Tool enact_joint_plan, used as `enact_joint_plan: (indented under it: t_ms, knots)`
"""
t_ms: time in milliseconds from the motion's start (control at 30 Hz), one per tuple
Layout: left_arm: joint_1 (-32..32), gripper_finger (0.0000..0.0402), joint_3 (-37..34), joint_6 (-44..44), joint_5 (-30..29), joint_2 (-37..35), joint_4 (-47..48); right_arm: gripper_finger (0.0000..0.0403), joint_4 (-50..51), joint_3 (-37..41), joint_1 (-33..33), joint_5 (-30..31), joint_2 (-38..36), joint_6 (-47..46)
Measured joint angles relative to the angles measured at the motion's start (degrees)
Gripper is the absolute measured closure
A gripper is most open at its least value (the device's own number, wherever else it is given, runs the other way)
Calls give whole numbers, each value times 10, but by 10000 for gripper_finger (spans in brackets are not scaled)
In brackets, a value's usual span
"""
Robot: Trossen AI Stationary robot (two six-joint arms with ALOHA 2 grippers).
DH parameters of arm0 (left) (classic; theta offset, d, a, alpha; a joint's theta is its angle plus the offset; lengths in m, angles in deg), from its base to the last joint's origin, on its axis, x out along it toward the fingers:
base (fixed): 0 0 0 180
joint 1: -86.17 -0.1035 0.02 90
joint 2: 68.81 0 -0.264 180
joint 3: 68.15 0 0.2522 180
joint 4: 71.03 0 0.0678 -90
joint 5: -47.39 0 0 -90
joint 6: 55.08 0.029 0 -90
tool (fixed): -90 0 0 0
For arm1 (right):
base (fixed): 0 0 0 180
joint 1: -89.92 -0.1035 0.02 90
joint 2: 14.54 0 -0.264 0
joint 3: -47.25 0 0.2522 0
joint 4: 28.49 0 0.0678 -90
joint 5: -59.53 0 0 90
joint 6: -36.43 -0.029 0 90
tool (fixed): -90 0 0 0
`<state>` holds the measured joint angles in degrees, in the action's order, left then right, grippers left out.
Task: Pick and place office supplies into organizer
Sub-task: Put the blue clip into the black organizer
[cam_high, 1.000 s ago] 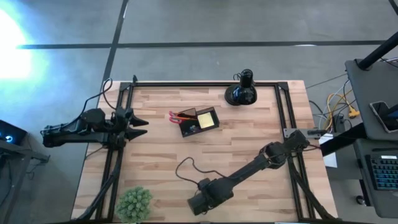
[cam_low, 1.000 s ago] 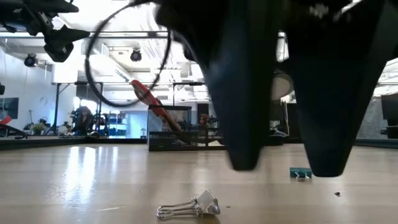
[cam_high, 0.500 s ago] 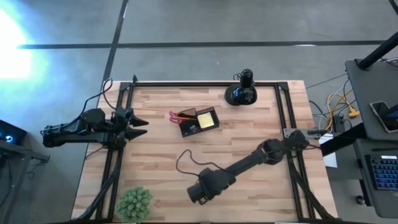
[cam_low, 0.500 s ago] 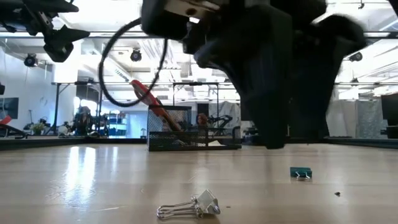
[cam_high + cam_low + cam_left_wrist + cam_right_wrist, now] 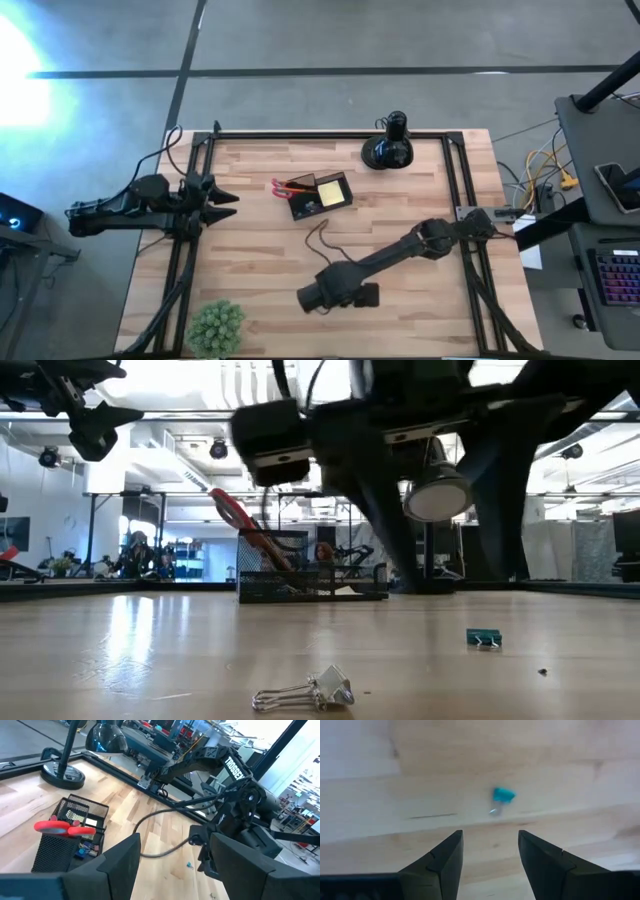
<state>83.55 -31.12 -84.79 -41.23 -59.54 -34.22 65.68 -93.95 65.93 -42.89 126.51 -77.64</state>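
1. Blue clip (image 5: 503,796) lying on bare tabletop (image 5: 470,750), ahead of right tool (image 5: 487,851), fingers apart.
2. Probably light, stiff, apt to skid; best pinched across its body.
3. Left tool (image 5: 222,199) waiting, apart.

We identify a robotics laboratory: open hall with ceiling track lights (image 5: 218,448), further robot rigs (image 5: 210,760), and a wooden surface (image 5: 260,270).

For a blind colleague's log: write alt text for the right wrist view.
The right gripper, open, hangs above a bare wooden table, its two dark fingers framing a small teal binder clip that lies on the wood just ahead of them.
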Motion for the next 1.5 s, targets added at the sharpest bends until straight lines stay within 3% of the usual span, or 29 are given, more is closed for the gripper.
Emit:
enact_joint_plan:
  t_ms: [200,533,767,933,1133,1500]
  knots:
    - [0,174,0,0,0,0,0,222,-15,12,-3,47,0,-44]
    - [0,174,0,0,2,0,0,223,-21,53,-7,61,0,-50]
    - [0,174,0,0,5,0,0,223,-10,57,-10,70,-9,-94]
    - [0,174,0,0,5,0,0,224,-10,57,-16,111,-15,-154]
    - [0,174,0,0,5,0,0,257,-13,58,-23,111,-11,-202]
    - [0,174,0,0,14,0,0,316,-15,69,-29,95,-2,-209]
